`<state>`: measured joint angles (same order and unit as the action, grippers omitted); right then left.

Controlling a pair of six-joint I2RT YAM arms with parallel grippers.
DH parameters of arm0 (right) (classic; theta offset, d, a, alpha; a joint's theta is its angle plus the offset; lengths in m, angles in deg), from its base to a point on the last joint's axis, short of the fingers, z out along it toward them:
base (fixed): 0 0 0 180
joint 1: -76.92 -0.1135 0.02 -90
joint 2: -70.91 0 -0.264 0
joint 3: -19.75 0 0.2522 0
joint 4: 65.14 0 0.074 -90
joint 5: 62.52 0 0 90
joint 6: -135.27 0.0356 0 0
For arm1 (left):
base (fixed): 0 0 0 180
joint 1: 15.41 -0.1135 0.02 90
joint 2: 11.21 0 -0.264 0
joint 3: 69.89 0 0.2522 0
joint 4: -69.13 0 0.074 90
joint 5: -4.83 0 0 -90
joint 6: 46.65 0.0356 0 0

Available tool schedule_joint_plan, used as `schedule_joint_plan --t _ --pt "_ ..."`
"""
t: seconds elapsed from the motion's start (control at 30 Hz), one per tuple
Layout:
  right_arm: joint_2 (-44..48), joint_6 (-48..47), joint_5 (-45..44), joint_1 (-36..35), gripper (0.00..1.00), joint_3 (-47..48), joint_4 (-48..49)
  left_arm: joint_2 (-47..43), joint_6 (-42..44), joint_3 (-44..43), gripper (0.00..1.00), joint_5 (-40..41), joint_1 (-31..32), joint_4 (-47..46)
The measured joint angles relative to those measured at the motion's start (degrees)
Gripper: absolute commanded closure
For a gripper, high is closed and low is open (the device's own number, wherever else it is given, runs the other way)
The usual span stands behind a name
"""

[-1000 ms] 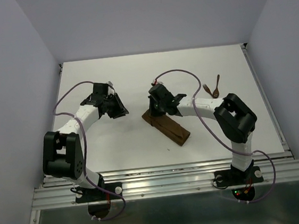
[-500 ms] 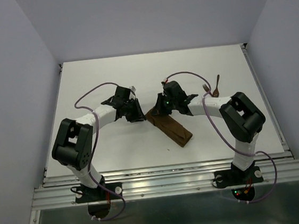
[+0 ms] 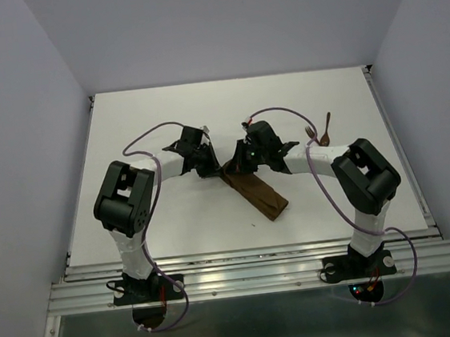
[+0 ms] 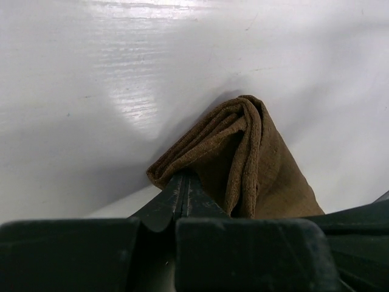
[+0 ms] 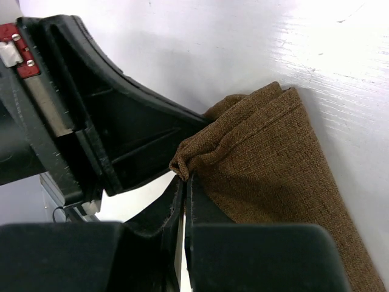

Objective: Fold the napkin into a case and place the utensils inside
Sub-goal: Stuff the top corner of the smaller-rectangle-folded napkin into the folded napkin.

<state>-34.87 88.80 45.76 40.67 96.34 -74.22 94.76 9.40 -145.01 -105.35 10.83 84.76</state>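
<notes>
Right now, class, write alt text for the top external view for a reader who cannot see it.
Two arms pinch the far end of a folded brown napkin on a white table, the left gripper and right gripper each shut on a corner. A fork and spoon lie untouched to the right.

Both arms reach inward with forearms low, and the wrists nearly meet in the middle. The left arm point(image 3: 159, 169) bends sharply at its raised elbow. The left jaws are pressed together, seemingly pinching a corner of the napkin point(image 3: 258, 195). The right arm point(image 3: 308, 158) mirrors it, with the right jaws clamped on the neighbouring corner.
</notes>
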Motion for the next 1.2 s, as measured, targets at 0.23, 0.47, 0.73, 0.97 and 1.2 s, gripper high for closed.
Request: schedule_joint_plan --t 0.23,0.47,0.73,0.97,1.2 --pt "1.99 0.02 0.52 1.01 0.99 -1.31 0.31 1.97 -1.07 -1.46 1.00 -1.01 -0.07 -0.94" --pt "3.76 0.04 1.31 3.13 0.99 -4.00 0.61 1.44 -1.92 -0.02 1.00 -1.18 -0.09 -2.67" --pt "3.82 0.37 2.86 4.00 0.99 -5.92 2.36 0.11 -1.38 1.01 1.00 -0.37 0.46 -1.75" --pt "2.58 1.36 6.88 5.09 0.99 -5.95 4.61 -2.08 1.36 1.01 0.83 3.10 2.82 1.68" --pt "1.51 2.40 10.73 6.51 0.99 -6.23 6.73 -3.80 5.70 -0.48 0.68 5.92 5.51 5.33"
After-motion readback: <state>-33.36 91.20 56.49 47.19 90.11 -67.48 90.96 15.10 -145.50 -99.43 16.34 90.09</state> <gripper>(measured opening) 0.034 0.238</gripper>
